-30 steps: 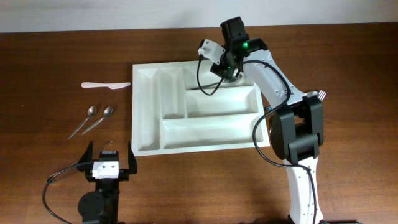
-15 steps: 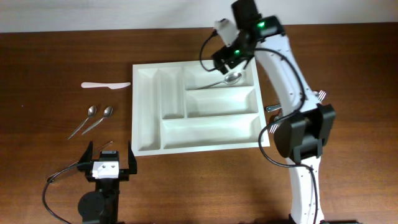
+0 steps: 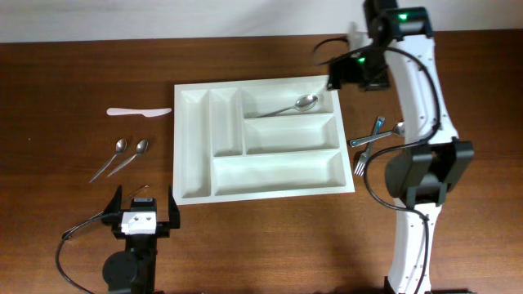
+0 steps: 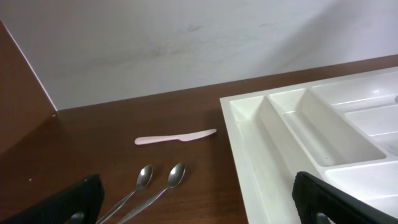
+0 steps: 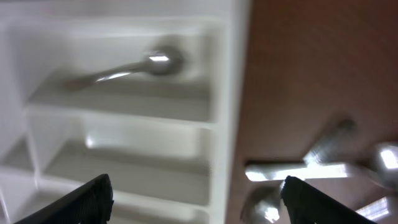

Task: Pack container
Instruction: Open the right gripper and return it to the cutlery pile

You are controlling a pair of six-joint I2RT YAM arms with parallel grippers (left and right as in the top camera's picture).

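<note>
A dark brown wooden desk [image 3: 82, 65] is filling almost the whole overhead view, its grain running left to right, and a pale, plain wall [image 3: 163, 16] is closing it off along the far edge. In the left wrist view a brown side panel [image 4: 18, 99] is rising at the left end of the desk and meeting that wall. The container [image 3: 261, 193], a white tray with five compartments, is lying flat around the middle of the desk, a little to the right, with its two narrow compartments at the left and its three long ones stacked from far to near. A metal spoon [image 3: 286, 107] is lying slanted in the farthest long compartment, bowl toward the right. Left of the tray and apart from it, a white plastic knife [image 3: 139, 112] is lying on the bare wood, and nearer than it two small spoons [image 3: 122, 157] are lying side by side, bowls pointing far. Just right of the tray a fork and other metal cutlery [image 3: 374, 140] are lying crossed. The left claw [image 3: 145, 198] is sitting at the near left of the desk, fingers spread wide and gripping nothing. The right claw [image 5: 202, 202] is hanging above the tray's far right corner, its fingers standing well apart with nothing between them.
</note>
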